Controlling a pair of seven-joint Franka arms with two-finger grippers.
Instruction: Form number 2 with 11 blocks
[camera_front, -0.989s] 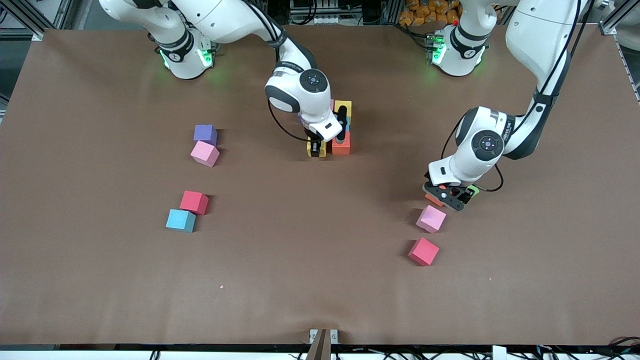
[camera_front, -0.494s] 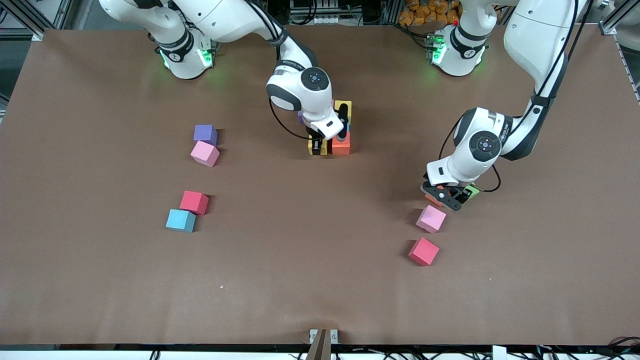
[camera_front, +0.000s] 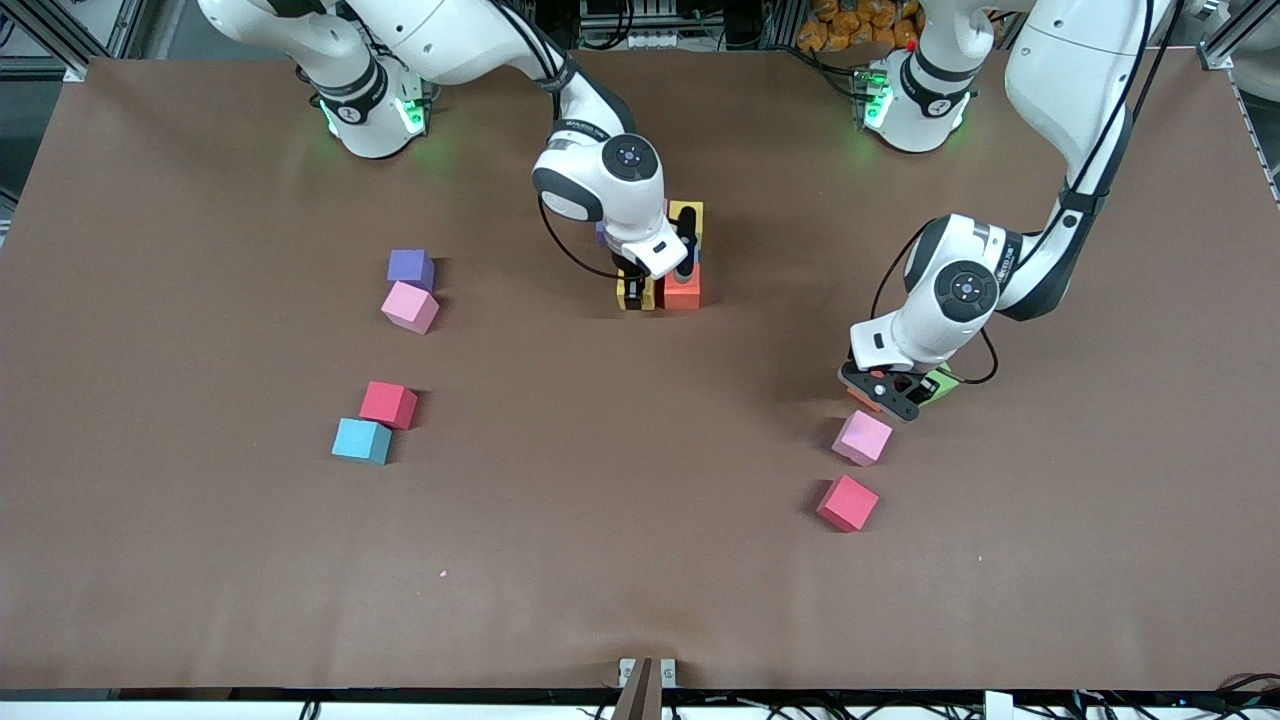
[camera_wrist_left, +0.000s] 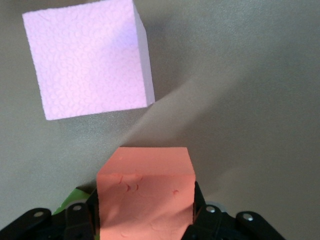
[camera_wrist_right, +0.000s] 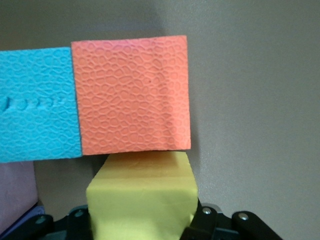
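left tool (camera_front: 886, 393) is part open around orange cube (camera_wrist_left: 145, 192)

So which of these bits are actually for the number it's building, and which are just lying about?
For the job: started number 2; yellow cube in right hand; orange cube between left fingers; loose purple cube, two pink cubes, two red cubes, light blue cube.
Lying about: green cube.

I see even, bright overhead light on the brown table (camera_front: 640, 560) | soft short shadows beside each cube | green glow from the base lights along the top of the frame | no glare | wrist views: close cubes sharp, foam texture clear, diagonal shadow band across the left wrist view, finger bases dark
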